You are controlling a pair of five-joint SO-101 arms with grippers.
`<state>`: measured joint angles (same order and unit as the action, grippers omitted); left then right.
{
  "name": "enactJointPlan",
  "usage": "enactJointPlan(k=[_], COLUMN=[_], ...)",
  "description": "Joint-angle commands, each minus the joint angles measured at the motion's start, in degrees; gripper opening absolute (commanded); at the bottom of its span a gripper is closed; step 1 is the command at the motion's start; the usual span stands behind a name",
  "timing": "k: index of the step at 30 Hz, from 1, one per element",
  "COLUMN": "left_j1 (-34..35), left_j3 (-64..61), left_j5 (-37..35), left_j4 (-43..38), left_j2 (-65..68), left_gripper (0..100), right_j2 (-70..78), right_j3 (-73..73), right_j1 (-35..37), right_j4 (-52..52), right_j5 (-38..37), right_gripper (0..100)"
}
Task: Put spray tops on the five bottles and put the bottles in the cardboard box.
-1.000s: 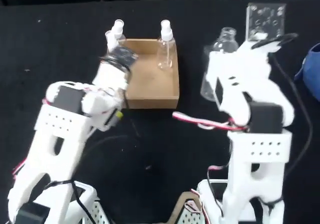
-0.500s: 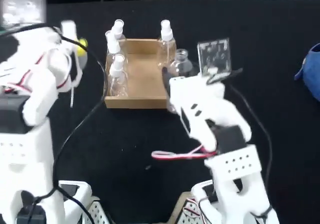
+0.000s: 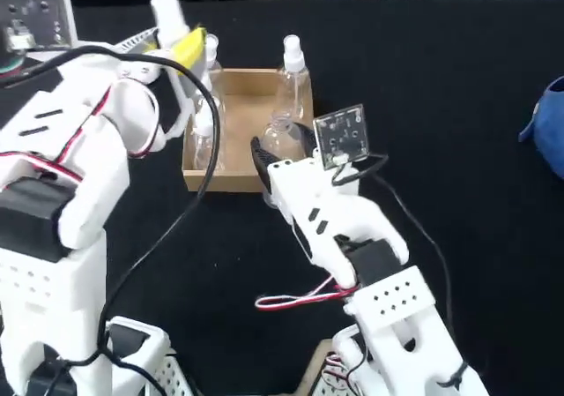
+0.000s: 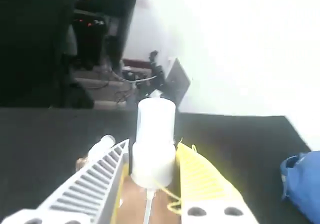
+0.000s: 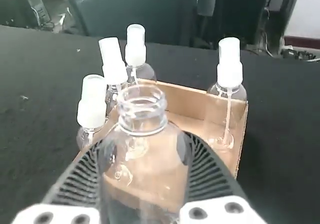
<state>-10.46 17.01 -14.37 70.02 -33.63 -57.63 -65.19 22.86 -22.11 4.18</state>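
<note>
Count: five bottles, four with spray tops fitted and one open; one loose spray top; one cardboard box.

The open bottle [image 5: 141,115] stands upright, long axis vertical and neck up. The right hand [image 5: 145,149] is clenched on its body. Just beyond this hand's fingertips lies the cardboard box [image 5: 192,109]. It holds the four capped bottles, all upright: three [image 5: 112,64] grouped on the left hand's side and one [image 5: 229,92] in the far corner on the right hand's side.

The loose spray top [image 4: 155,124] is gripped in the left hand [image 4: 152,146], nozzle end up. The left wrist view shows its dip tube [image 4: 148,206] hanging straight down between the fingers. The high view places that hand [image 3: 181,43] by the group of three, apart from the right hand [image 3: 275,153], above the black table [image 3: 458,193].
</note>
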Motion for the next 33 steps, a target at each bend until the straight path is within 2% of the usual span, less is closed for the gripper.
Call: enactJointPlan(k=[1, 6, 19, 25, 33], left_j1=[-3.9, -7.4, -9.5, -13.4, -13.3], left_j3=[2.9, -0.2, -12.0, -14.9, -15.4], left_j5=[-0.6, -0.5, -0.6, -1.0, -1.0], left_j4=[-2.7, -8.7, -21.8, -23.0, -23.0], left_j2=[-1.3, -1.8, -1.8, -1.8, -1.5], left_gripper=[3, 3, 3, 3, 3], right_j2=[-2.1, -2.1, -2.1, -2.0, -2.1], right_j3=[-0.8, -2.3, -3.2, -3.2, -3.3], right_j1=[2.0, 2.0, 1.8, 1.8, 1.8], right_j4=[4.2, 4.6, 4.6, 4.6, 4.6], right_j5=[0.4, 0.3, -0.1, -0.1, -0.1], right_gripper=[1.0, 1.0, 1.1, 1.1, 1.1])
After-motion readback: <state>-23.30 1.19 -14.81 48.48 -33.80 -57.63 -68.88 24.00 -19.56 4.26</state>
